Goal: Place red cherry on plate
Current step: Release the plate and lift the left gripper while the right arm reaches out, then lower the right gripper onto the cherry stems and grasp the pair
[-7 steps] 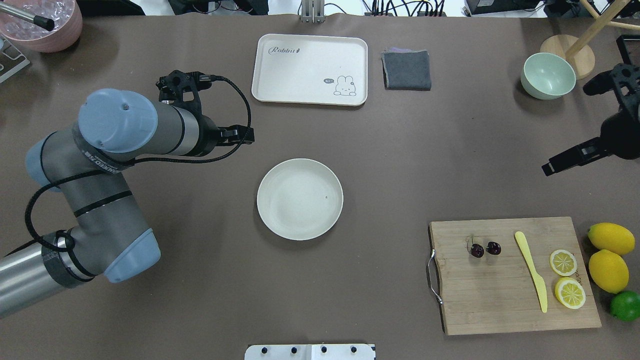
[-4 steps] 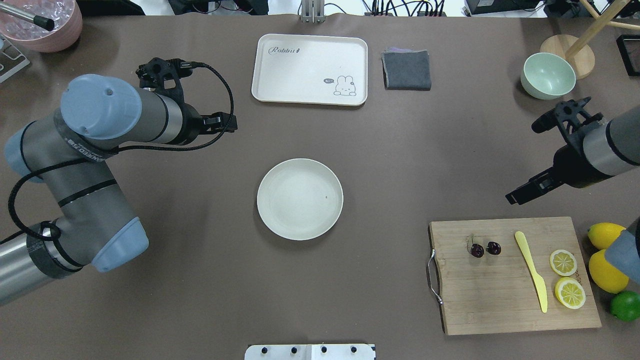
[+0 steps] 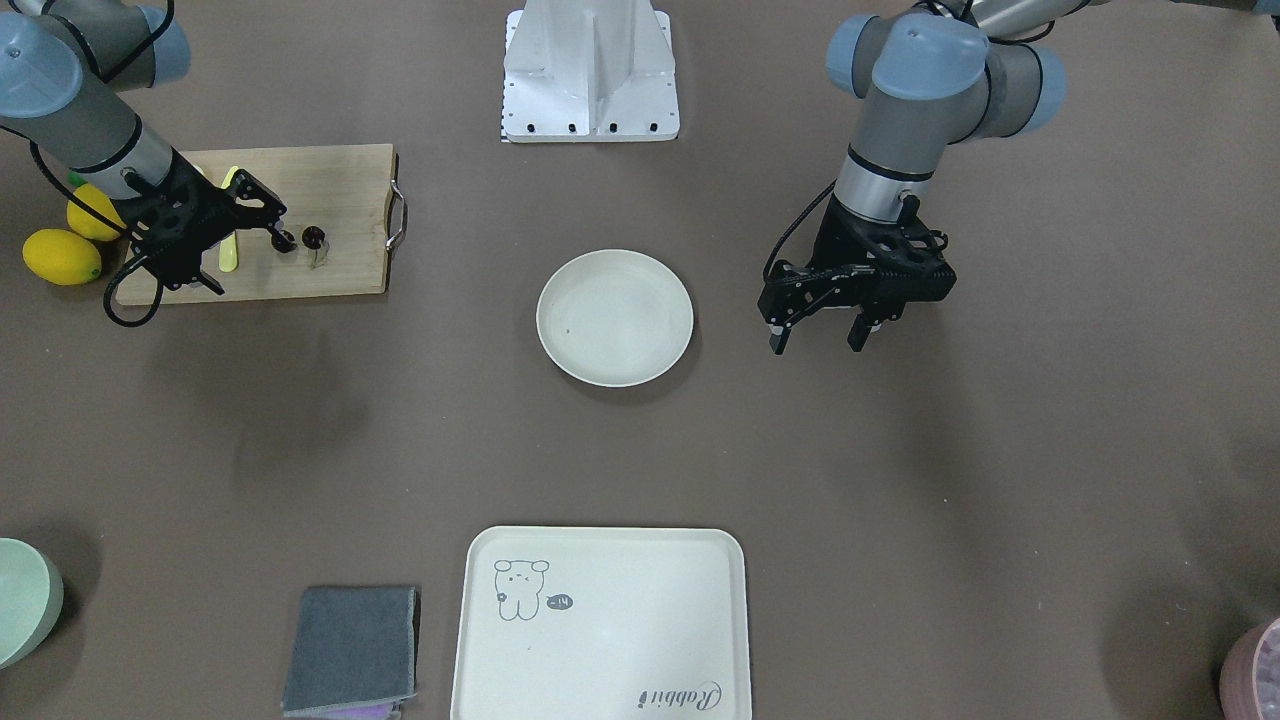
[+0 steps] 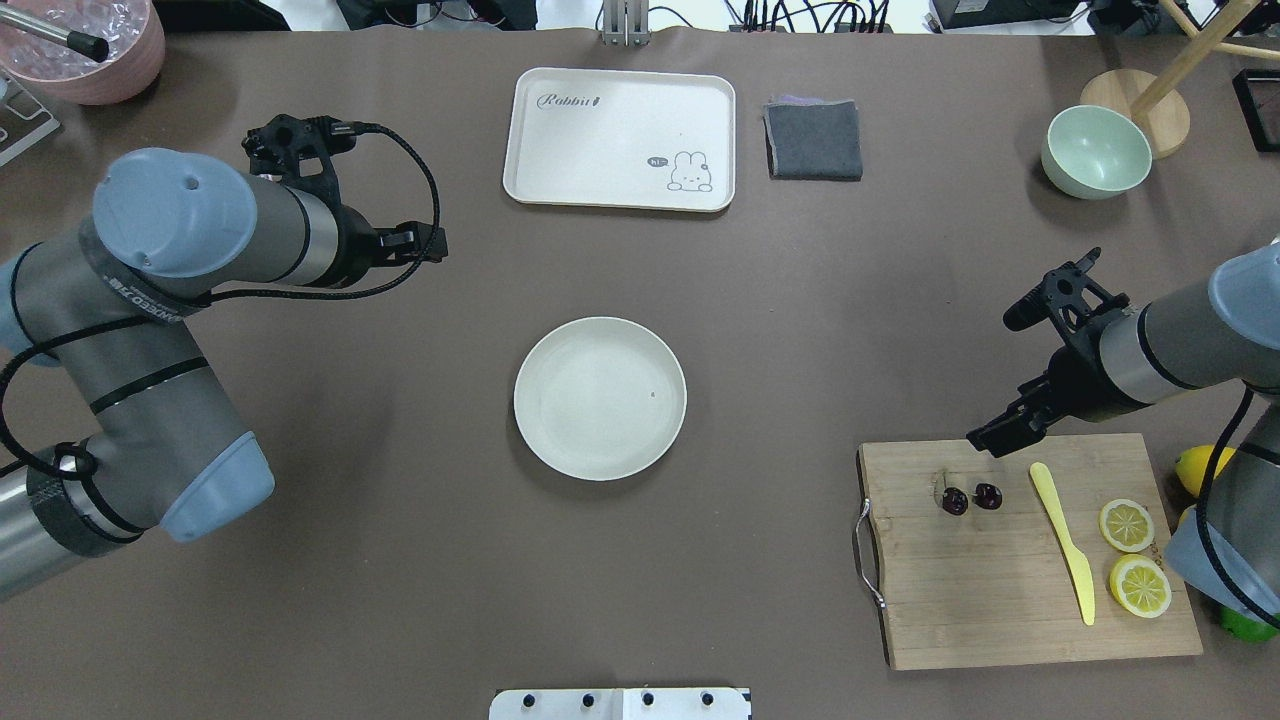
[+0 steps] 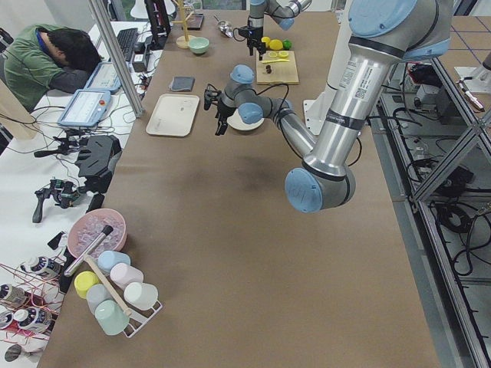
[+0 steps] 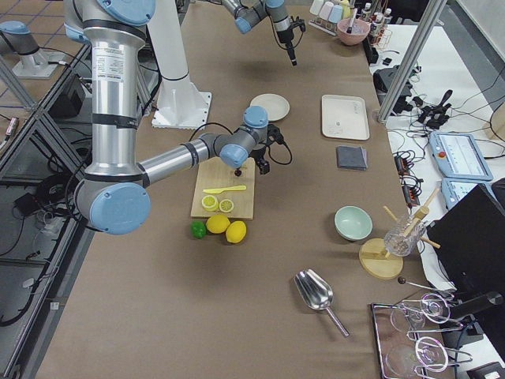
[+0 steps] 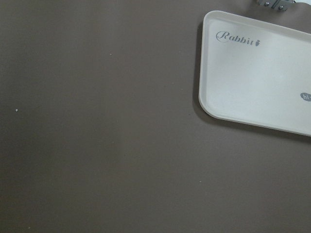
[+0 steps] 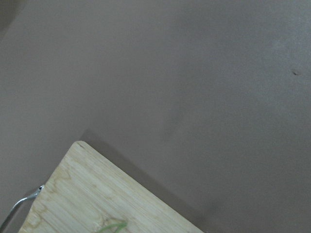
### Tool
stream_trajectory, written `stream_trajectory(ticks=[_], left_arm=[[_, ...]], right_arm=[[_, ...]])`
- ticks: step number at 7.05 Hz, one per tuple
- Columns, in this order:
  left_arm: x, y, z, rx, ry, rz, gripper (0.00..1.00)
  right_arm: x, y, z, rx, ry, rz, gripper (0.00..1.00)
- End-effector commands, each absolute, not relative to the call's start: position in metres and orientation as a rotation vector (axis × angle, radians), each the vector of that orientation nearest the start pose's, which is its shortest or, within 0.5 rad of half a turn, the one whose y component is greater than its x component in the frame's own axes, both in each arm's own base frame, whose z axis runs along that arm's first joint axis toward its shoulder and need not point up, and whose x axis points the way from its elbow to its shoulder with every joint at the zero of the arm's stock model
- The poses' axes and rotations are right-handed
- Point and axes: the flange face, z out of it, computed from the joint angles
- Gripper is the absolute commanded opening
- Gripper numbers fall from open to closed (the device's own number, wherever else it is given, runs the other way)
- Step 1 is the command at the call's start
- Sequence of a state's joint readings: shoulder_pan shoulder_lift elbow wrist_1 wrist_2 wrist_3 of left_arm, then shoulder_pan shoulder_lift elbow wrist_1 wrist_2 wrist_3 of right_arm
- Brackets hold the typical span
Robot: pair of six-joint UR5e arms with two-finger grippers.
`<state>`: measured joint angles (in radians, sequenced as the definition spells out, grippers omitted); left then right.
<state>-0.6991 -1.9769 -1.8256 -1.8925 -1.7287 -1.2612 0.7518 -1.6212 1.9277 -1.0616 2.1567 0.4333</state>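
Note:
The red cherry [image 4: 970, 497], a pair of small dark fruits with thin stems, lies on the far left part of a wooden cutting board [image 4: 1000, 600]. My right gripper [image 4: 990, 437] hovers over the board's far edge, just beyond the cherry and apart from it; its fingers stand open with nothing between them. The round off-white plate [image 4: 600, 398] sits bare at the table's middle. Far to its left, my left gripper [image 3: 815, 340] hangs open and holds nothing. The right wrist view shows only the board's corner [image 8: 97, 194] and brown table.
On the board lie a yellow knife [image 4: 1062, 540] and two lemon halves [image 4: 1127, 525]; two whole lemons [image 4: 1205, 465] and a lime [image 4: 1245, 625] sit past its right edge. At the back stand a cream tray [image 4: 620, 140], a grey cloth [image 4: 813, 140] and a green bowl [image 4: 1095, 150].
My right arm has swung in from the right edge, down and left to the board's far edge. My left arm has drawn back to the left. Cherry and plate have not moved.

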Motion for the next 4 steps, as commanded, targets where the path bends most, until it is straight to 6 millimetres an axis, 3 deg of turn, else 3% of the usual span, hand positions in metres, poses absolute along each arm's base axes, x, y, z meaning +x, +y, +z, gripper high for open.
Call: stream_trajectory(ticks=[1, 2, 4], left_arm=[[0.395, -0.482, 0.288, 0.338, 0.928, -0.275, 0.98], [0.398, -0.48, 0.287, 0.334, 0.932, -0.27, 0.98], [0.397, -0.48, 0.287, 0.333, 0.934, -0.27, 0.98]], right_arm=[[-0.304, -0.359, 0.461, 0.338, -0.958, -0.649, 1.0], [-0.3, -0.347, 0.476, 0.328, -0.955, -0.663, 1.0], [-0.31, -0.335, 0.484, 0.324, -0.928, -0.682, 1.0]])
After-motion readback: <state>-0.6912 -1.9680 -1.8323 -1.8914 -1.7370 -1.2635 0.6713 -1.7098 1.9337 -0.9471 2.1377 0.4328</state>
